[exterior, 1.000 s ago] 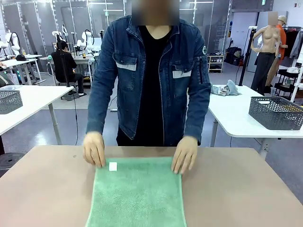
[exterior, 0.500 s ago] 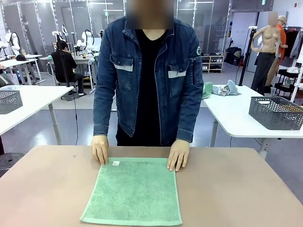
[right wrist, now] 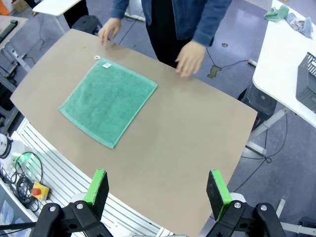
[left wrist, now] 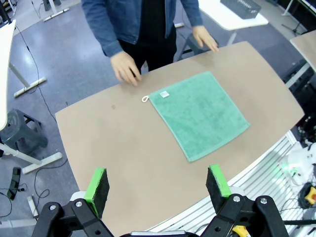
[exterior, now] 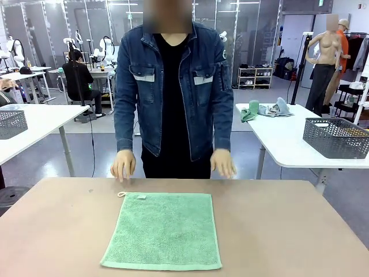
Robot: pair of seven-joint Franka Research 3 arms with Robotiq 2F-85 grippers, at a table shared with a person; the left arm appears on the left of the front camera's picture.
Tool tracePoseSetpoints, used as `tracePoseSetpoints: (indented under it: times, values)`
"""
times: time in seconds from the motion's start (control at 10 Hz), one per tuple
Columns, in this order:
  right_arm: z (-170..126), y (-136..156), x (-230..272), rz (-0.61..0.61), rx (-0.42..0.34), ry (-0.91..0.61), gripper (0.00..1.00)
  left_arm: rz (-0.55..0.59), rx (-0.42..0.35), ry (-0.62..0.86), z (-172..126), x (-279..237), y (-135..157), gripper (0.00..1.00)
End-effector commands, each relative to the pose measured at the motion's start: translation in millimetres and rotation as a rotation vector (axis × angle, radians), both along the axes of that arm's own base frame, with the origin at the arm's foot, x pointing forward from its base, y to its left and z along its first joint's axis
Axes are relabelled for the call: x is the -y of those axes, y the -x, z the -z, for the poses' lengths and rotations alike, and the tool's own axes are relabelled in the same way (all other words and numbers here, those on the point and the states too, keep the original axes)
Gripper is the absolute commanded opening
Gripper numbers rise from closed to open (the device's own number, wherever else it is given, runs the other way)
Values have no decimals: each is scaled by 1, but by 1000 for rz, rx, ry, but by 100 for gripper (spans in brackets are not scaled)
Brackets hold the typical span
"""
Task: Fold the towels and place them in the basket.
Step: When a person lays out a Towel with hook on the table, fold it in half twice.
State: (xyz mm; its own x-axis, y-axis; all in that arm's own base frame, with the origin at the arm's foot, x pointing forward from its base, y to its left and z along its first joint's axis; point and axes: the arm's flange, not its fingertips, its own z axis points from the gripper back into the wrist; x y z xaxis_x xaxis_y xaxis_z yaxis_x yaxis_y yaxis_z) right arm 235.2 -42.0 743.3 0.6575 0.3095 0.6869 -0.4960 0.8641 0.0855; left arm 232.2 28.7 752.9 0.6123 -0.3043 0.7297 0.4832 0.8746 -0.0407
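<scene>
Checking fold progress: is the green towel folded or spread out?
Spread out. The green towel lies flat as one square layer on the table, its white loop showing at one corner.

left tool (left wrist: 157, 180), right tool (right wrist: 157, 183) — black, green pads (left wrist: 98, 183); person (exterior: 173, 133) wears denim jacket (exterior: 137, 109).

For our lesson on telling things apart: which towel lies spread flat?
The green towel on the brown table; the other towels lie crumpled on the white table behind.
</scene>
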Motion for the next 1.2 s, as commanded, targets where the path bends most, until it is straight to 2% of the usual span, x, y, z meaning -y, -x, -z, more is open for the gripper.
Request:
tracePoseSetpoints:
  times: [0.0,0.9,1.1]
  values:
    - [0,1,0,-3,2,-2,100,5,-1,1,0,1,-1,100]
    - [0,0,0,0,0,0,100,0,0,0,0,0,0,100]
    - [10,-1,-31,-186,-10,151,100,102,15,-158,14,30,4,100]
